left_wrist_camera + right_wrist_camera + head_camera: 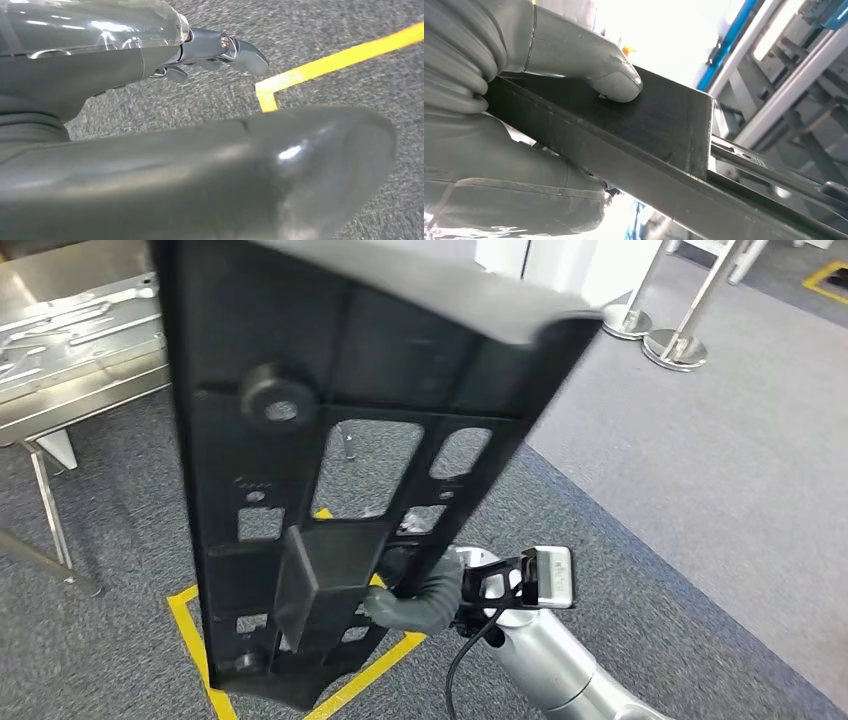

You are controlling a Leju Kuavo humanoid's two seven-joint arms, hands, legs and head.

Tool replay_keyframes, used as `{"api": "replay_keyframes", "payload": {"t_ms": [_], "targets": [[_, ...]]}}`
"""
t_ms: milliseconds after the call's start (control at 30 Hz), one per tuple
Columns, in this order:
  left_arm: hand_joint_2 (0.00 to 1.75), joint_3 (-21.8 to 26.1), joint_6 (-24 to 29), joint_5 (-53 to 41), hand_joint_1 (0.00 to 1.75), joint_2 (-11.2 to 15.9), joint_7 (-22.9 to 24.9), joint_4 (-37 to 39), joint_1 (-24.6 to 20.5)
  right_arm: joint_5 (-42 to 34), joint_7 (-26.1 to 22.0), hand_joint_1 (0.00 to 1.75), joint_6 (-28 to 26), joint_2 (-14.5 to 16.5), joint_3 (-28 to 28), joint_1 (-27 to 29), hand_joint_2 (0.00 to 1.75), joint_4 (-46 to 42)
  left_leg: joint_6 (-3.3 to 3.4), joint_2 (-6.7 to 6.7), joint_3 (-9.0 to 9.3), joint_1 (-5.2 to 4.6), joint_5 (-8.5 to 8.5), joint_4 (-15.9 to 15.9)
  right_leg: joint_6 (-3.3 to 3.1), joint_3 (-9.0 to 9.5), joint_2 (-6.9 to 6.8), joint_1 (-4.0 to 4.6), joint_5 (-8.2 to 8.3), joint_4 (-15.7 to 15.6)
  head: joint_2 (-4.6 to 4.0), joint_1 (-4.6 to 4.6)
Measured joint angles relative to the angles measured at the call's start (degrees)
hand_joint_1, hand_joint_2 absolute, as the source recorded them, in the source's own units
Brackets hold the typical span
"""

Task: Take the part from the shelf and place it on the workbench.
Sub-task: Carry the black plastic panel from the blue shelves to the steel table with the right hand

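Black plastic part stands upright, gripped low by the right hand; workbench lies to its left; left hand hangs loose, holding nothing

A grey carpet floor lies under everything, darker near the hand and paler on the far side of it. Yellow tape makes a square outline on the dark carpet, just beside the hand (one corner of it is seen also in the left wrist view). Two chrome stanchion bases stand on the pale carpet, well apart from the hand.
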Motion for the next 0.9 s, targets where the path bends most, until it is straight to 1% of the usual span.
{"api": "replay_keyframes", "payload": {"t_ms": [33, 67, 100, 133, 167, 200, 233, 267, 300, 333, 367, 400, 433, 467, 500, 533, 567, 600, 633, 667, 700, 733, 767, 800, 833, 867, 900], "targets": [[0.00, 0.0, -0.1, -0.2, 0.00, -0.1, 0.0, 0.0, 0.0, -0.2, 0.1, 1.75, 0.0, 0.0, 0.9, -0.1, 1.75, 0.4, -0.01, -0.80, 0.00, -0.01, 0.00, 0.1, -0.13, -0.18, 0.16, 0.00, 1.10, -0.4, 0.00, 0.00], [0.00, -0.1, -0.3, -0.4, 0.00, -0.2, 0.0, 0.0, 0.0, -0.4, 0.2, 1.75, 0.0, 0.0, 1.7, -0.3, 1.75, 0.8, -0.04, -1.60, 0.02, -0.02, -0.01, 0.1, -0.35, 0.74, 0.48, 0.02, 3.12, -3.1, 0.00, 0.00], [0.00, -0.1, -0.4, -0.6, 0.00, -0.2, 0.0, 0.0, 0.0, -0.6, 0.2, 1.75, 0.0, 0.1, 2.3, -0.7, 1.75, 1.1, -0.10, -2.38, 0.00, 0.01, -0.02, 0.2, -0.67, 2.37, 1.43, 0.01, 5.51, -7.1, 0.00, 0.00], [0.00, -0.1, -0.5, -0.8, 0.00, -0.3, -0.1, 0.0, 0.0, -0.8, 0.2, 1.75, -0.1, 0.1, 2.9, -1.1, 1.75, 1.5, -0.25, -3.09, -0.10, -0.06, -0.05, 0.4, -1.00, 4.01, 2.73, -0.05, 7.26, -11.1, 0.00, -0.01], [0.00, -0.2, -0.6, -0.9, 0.00, -0.4, -0.3, 0.0, -0.1, -1.0, 0.2, 1.75, -0.2, 0.1, 3.4, -1.6, 1.75, 1.9, -0.51, -3.75, -0.25, -0.04, -0.05, 0.5, -1.21, 5.21, 3.72, -0.05, 8.34, -14.0, 0.00, -0.01], [0.00, -0.2, -0.6, -1.1, 0.00, -0.5, -0.4, 0.0, -0.1, -1.2, 0.3, 1.75, -0.3, 0.2, 3.9, -1.9, 1.75, 2.2, -0.84, -4.35, -0.44, 0.03, -0.03, 0.5, -1.37, 5.85, 4.42, -0.02, 8.69, -15.6, 0.00, -0.01], [0.00, -0.3, -0.7, -1.2, 0.00, -0.6, -0.5, 0.0, -0.1, -1.4, 0.3, 1.75, -0.5, 0.2, 4.2, -2.3, 1.75, 2.6, -1.26, -4.93, -0.59, 0.13, 0.04, 0.4, -1.48, 6.00, 4.35, 0.07, 8.55, -16.1, 0.00, -0.01], [0.00, -0.3, -0.7, -1.3, 0.00, -0.6, -0.5, 0.0, 0.0, -1.6, 0.3, 1.75, -0.6, 0.3, 4.6, -2.6, 1.75, 2.9, -1.69, -5.51, -0.72, 0.23, 0.15, 0.2, -1.66, 6.10, 3.76, 0.08, 8.66, -16.3, 0.00, -0.01], [0.00, -0.3, -0.8, -1.5, 0.00, -0.6, -0.6, 0.0, 0.2, -1.7, 0.3, 1.75, -0.7, 0.4, 4.8, -2.8, 1.75, 3.2, -2.00, -5.27, -0.79, 0.26, 0.12, 0.3, -1.93, 6.35, 3.14, 0.02, 8.83, -16.7, 0.00, -0.01], [0.00, -0.4, -0.8, -1.6, 0.00, -0.6, -0.6, 0.0, 0.2, -1.9, 0.2, 1.75, -0.8, 0.5, 5.0, -3.1, 1.75, 3.5, -2.22, -4.17, -1.17, 0.21, -0.42, 1.1, -2.26, 6.66, 2.45, -0.09, 9.04, -17.2, 0.00, -0.01], [0.00, -0.4, -0.9, -1.7, 0.00, -0.6, -0.5, 0.1, 0.2, -2.1, 0.2, 1.75, -0.8, 0.6, 5.1, -3.3, 1.75, 3.8, -2.41, -2.60, -2.04, 0.14, -1.55, 3.0, -2.57, 6.97, 1.66, -0.21, 9.21, -17.7, 0.00, -0.02], [0.00, -0.5, -0.8, -1.8, 0.00, -0.6, -0.5, 0.1, 0.0, -2.2, 0.1, 1.75, -0.8, 0.6, 5.2, -3.5, 1.75, 4.1, -2.54, -0.71, -3.43, 0.20, -3.21, 6.1, -2.78, 7.19, 0.80, -0.17, 9.27, -17.9, 0.00, -0.02], [0.00, -0.6, -0.8, -1.8, 0.00, -0.6, -0.5, 0.1, -0.2, -2.3, 0.0, 1.75, -0.8, 0.5, 5.2, -3.6, 1.75, 4.4, -2.75, 0.59, -5.28, 0.28, -5.06, 9.9, -2.93, 7.28, -0.01, -0.13, 9.22, -18.0, 0.00, -0.03], [0.00, -0.7, -0.7, -1.8, 0.00, -0.7, -0.3, 0.1, -0.3, -2.4, 0.0, 1.75, -0.8, 0.5, 5.2, -3.6, 1.75, 4.8, -2.99, 1.18, -7.00, 0.42, -6.42, 13.4, -2.97, 7.29, -0.81, -0.07, 9.14, -18.0, 0.00, -0.03], [0.00, -0.8, -0.6, -1.8, 0.00, -0.7, -0.2, 0.1, -0.3, -2.4, 0.0, 1.75, -0.8, 0.4, 5.2, -3.6, 1.75, 5.2, -3.21, 1.50, -8.05, 0.56, -6.91, 15.5, -2.93, 7.30, -1.58, -0.05, 9.02, -17.9, 0.00, -0.02], [0.00, -0.8, -0.6, -1.8, 0.00, -0.7, 0.0, 0.1, -0.2, -2.4, -0.1, 1.75, -0.8, 0.4, 5.3, -3.6, 1.75, 5.5, -3.39, 1.72, -8.06, 0.67, -6.35, 15.6, -2.84, 7.32, -2.29, -0.05, 8.89, -17.8, 0.00, -0.02], [0.00, -0.9, -0.5, -1.8, 0.00, -0.7, 0.1, 0.1, -0.2, -2.5, -0.1, 1.75, -0.8, 0.4, 5.3, -3.7, 1.75, 5.8, -3.51, 2.09, -6.78, 0.75, -4.78, 13.2, -2.70, 7.38, -2.99, -0.07, 8.69, -17.7, 0.00, -0.02], [0.00, -1.0, -0.4, -1.7, 0.00, -0.7, 0.1, 0.1, -0.1, -2.5, -0.1, 1.75, -0.8, 0.4, 5.3, -3.7, 1.75, 6.0, -3.55, 2.94, -4.64, 0.79, -2.83, 9.2, -2.49, 7.47, -3.68, -0.09, 8.42, -17.5, 0.00, -0.02], [0.00, -1.0, -0.3, -1.7, 0.00, -0.7, 0.2, 0.0, -0.2, -2.6, -0.2, 1.75, -0.8, 0.4, 5.3, -3.9, 1.75, 6.1, -3.37, 4.04, -2.55, 0.59, -1.48, 5.3, -2.22, 7.54, -4.28, 0.03, 8.12, -17.2, 0.00, -0.02], [0.00, -1.1, -0.2, -1.6, 0.00, -0.6, 0.2, 0.0, -0.2, -2.7, -0.2, 1.75, -0.8, 0.4, 5.3, -4.0, 1.75, 6.3, -3.00, 4.85, -0.98, 0.40, -0.57, 2.3, -1.93, 7.61, -4.82, 0.18, 7.85, -17.0, 0.00, -0.02], [0.00, -1.1, -0.2, -1.5, 0.00, -0.6, 0.3, 0.0, -0.2, -2.7, -0.3, 1.75, -0.8, 0.4, 5.4, -4.1, 1.75, 6.5, -2.58, 5.31, -0.30, 0.21, -0.41, 0.8, -1.63, 7.66, -5.27, 0.34, 7.66, -16.9, 0.00, -0.02], [0.00, -1.1, -0.1, -1.4, 0.00, -0.6, 0.4, 0.0, -0.2, -2.8, -0.4, 1.75, -0.8, 0.4, 5.4, -4.2, 1.75, 6.7, -2.10, 5.11, -0.31, 0.00, -0.64, 0.6, -1.34, 7.70, -5.68, 0.50, 7.56, -16.8, 0.00, -0.02], [0.00, -1.1, 0.0, -1.2, 0.00, -0.6, 0.4, 0.0, -0.1, -2.8, -0.5, 1.75, -0.8, 0.4, 5.4, -4.3, 1.75, 6.8, -1.71, 4.42, -0.43, 0.05, -0.55, 0.6, -1.03, 7.80, -6.15, 0.49, 7.46, -16.8, 0.00, -0.02], [0.00, -1.1, 0.0, -1.1, 0.00, -0.6, 0.5, 0.0, 0.0, -2.8, -0.6, 1.75, -0.8, 0.4, 5.4, -4.4, 1.75, 7.0, -1.40, 3.84, -0.44, 0.14, -0.50, 0.5, -0.65, 7.87, -6.08, 0.38, 7.25, -16.7, 0.00, -0.02], [0.00, -1.1, 0.0, -1.0, 0.00, -0.5, 0.6, 0.0, 0.1, -2.8, -0.8, 1.75, -0.8, 0.5, 5.4, -4.6, 1.75, 7.2, -1.08, 3.25, -0.40, 0.23, -0.41, 0.4, -0.29, 7.68, -5.13, 0.22, 6.64, -16.0, 0.00, -0.02], [0.00, -1.1, 0.0, -0.8, 0.00, -0.5, 0.6, 0.0, 0.1, -2.9, -0.9, 1.75, -0.7, 0.5, 5.4, -4.6, 1.75, 7.3, -0.78, 2.68, -0.34, 0.36, -0.29, 0.3, 0.00, 6.99, -3.75, 0.05, 5.50, -14.4, 0.00, -0.02], [0.00, -1.1, 0.0, -0.7, 0.00, -0.5, 0.6, 0.0, 0.0, -2.9, -1.0, 1.75, -0.7, 0.5, 5.4, -4.7, 1.75, 7.4, -0.54, 2.14, -0.31, 0.43, -0.21, 0.2, 0.19, 5.65, -2.08, -0.08, 3.88, -11.5, 0.00, -0.02]]}}
